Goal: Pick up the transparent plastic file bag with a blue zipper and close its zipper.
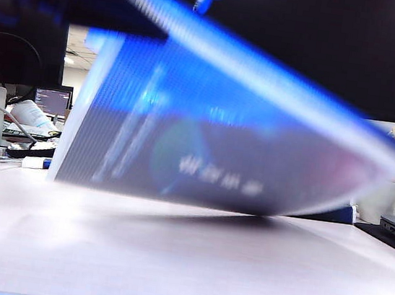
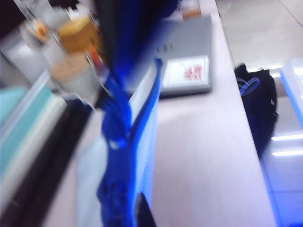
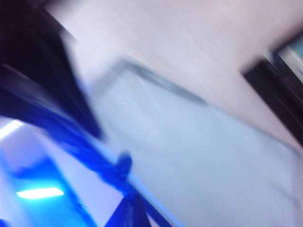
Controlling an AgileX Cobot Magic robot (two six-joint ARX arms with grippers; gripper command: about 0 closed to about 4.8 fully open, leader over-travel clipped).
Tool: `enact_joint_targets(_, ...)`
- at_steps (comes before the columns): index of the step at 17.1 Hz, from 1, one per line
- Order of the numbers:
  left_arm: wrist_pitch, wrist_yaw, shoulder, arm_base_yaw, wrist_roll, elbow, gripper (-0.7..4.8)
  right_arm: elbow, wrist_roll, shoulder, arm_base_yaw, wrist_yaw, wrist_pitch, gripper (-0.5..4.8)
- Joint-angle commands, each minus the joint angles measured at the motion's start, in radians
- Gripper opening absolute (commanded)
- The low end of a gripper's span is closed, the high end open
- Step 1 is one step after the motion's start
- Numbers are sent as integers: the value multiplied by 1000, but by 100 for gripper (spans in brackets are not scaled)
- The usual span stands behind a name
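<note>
The bag [image 1: 234, 145] is already lifted and tilted above the table [image 1: 168, 260], its zipper [image 2: 124, 123] apparently unfinished, the left gripper [image 2: 118, 142] clamped on the bag's edge and the right gripper closed at the blue cord, a laptop [image 2: 189, 56] lying well clear.

The right wrist view is heavily blurred. The file bag [image 3: 199, 156], a pale translucent sheet, stretches slantwise over the light table [image 3: 189, 42], with its bright-blue zipper [image 3: 118, 175] edge running along one side. The right gripper [image 3: 124, 166] shows only as dark and blue shapes at that zipper edge, pressed closed there; its fingers cannot be told apart.
</note>
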Motion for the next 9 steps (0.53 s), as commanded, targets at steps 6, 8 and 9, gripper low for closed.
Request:
enact_joint_targets(6, -144, 16, -33, 100, 23, 38, -6, -83, 26, -4, -165, 229, -45, -6)
enact_joint_targets(8, -159, 15, -48, 127, 22, 38, -6, -132, 29, -4, -247, 236, -40, -6)
enact_joint_targets(9, -159, 13, -57, 140, 22, 38, -6, -161, 37, -4, -285, 254, -29, -6)
